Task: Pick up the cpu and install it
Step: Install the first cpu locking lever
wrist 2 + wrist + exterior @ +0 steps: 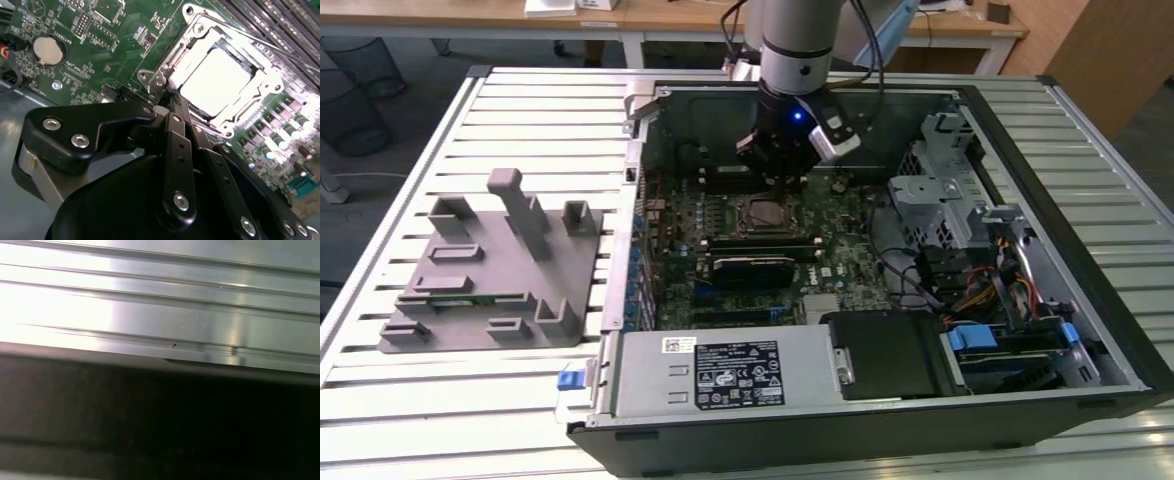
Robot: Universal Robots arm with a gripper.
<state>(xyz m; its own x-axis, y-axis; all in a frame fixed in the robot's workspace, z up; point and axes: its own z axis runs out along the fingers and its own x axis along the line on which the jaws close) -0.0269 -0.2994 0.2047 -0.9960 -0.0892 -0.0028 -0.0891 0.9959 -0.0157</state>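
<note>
Hovering low over the motherboard, the black multi-link hand (175, 107) sits just beside one corner of the CPU socket in the second wrist view. Its black linkage bars converge to a narrow tip; the fingertips appear drawn together with nothing between them, so the hand is judged closed and empty.

The cpu (216, 76), a small flat square chip with a pale silver-white metal top, already lies in the socket, ringed by the bright metal retention frame (202, 31). In the exterior view the socket (762, 212) lies near the middle of the green motherboard (834, 245), inside the open black computer case (1067, 260), which rests on its side on the slatted metal counter (520, 110).

Orientation: the chip lies flat, metal top facing up and out of the case. Being square, it has no distinct long axis; its edges run parallel to the socket frame.

To do this step well, keep the approach vertical, apply only light pressure, and confirm the chip sits level within the frame on all four sides before any clamping.

A grey plastic fixture with upright posts (500, 265) stands well apart, toward the counter edge at the exterior view's left.
</note>
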